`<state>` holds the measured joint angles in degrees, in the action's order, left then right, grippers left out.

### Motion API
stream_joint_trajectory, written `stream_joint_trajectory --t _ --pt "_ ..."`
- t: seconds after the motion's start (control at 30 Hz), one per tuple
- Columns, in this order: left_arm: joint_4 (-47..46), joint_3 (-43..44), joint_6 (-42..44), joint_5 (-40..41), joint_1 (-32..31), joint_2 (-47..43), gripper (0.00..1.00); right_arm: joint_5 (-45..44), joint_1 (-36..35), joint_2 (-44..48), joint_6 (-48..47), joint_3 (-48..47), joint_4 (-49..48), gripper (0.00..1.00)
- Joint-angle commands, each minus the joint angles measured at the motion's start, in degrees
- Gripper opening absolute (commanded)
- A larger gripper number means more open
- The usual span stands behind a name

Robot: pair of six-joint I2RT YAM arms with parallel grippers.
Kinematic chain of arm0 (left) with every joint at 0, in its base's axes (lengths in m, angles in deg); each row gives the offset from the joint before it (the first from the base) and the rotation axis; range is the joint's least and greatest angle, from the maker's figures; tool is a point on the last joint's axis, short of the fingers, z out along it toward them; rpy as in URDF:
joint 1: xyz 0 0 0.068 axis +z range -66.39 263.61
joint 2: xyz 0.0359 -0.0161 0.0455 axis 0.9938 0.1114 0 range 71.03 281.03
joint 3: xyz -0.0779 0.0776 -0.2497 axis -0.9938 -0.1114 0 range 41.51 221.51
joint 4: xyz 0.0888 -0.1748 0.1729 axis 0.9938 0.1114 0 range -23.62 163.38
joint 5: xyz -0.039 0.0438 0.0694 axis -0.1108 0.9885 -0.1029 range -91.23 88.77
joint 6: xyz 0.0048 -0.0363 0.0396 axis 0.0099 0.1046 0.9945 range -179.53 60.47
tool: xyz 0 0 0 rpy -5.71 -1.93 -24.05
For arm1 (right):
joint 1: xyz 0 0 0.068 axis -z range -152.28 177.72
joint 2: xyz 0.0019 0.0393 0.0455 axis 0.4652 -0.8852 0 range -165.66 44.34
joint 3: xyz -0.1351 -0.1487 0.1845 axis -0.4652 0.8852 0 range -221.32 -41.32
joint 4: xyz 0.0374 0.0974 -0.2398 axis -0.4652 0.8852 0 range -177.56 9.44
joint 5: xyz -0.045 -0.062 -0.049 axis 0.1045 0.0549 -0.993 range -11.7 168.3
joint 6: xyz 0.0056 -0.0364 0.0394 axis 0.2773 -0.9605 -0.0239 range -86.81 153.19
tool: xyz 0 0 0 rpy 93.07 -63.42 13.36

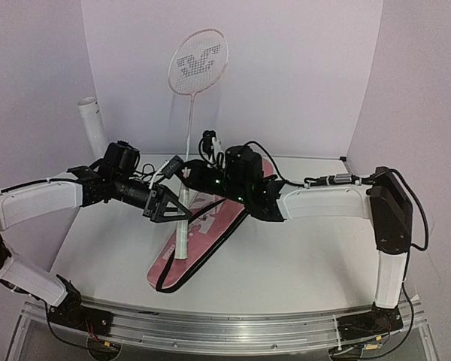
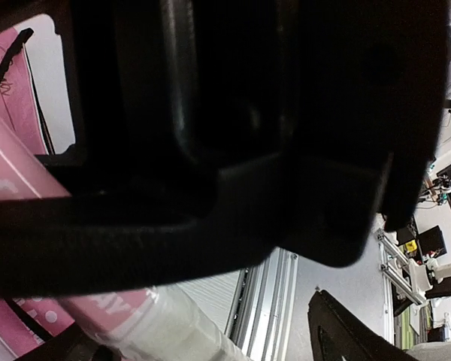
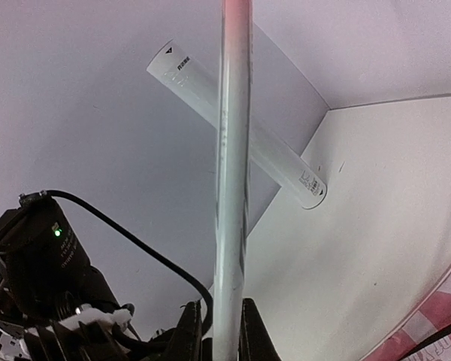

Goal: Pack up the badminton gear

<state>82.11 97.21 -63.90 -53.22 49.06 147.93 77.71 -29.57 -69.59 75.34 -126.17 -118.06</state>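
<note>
One racket stands nearly upright, its pale oval head (image 1: 198,62) against the back wall and its white handle (image 1: 182,229) in the air above the pink bag (image 1: 210,229). My right gripper (image 1: 204,169) is shut on the racket's thin shaft (image 3: 231,188), with its jaws (image 3: 219,323) pressed on both sides. My left gripper (image 1: 169,207) is open at the handle. The wrapped handle (image 2: 161,323) lies by one finger, and the other finger (image 2: 349,331) stands apart. A second racket and the shuttlecocks are out of view.
The tall white tube (image 1: 92,124) leans in the back left corner and also shows in the right wrist view (image 3: 286,162). The pink bag lies diagonally mid-table with its black strap (image 1: 165,274) looping toward the front edge. A metal rail (image 1: 210,331) runs along the near edge.
</note>
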Motion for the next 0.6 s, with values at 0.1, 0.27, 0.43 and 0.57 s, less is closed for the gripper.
stream_joint_trajectory --t 0.1,0.27,0.43,0.57 --pt "-1.5 -2.2 1.9 3.1 -0.5 0.4 0.57 -4.7 -1.1 2.3 -1.5 0.6 -11.9 0.00" --pt "-1.7 -1.8 1.6 2.9 -0.6 -0.4 0.04 -5.1 -1.1 4.1 -2.4 1.9 -12.4 0.00" --pt "-1.7 0.4 0.5 4.1 -0.5 -0.7 0.00 -7.5 -1.1 4.8 -1.6 4.3 -10.5 0.00" --pt "-3.0 1.0 -0.7 3.4 -0.5 -1.0 0.00 -8.0 -1.9 5.1 -3.5 4.7 -4.3 0.28"
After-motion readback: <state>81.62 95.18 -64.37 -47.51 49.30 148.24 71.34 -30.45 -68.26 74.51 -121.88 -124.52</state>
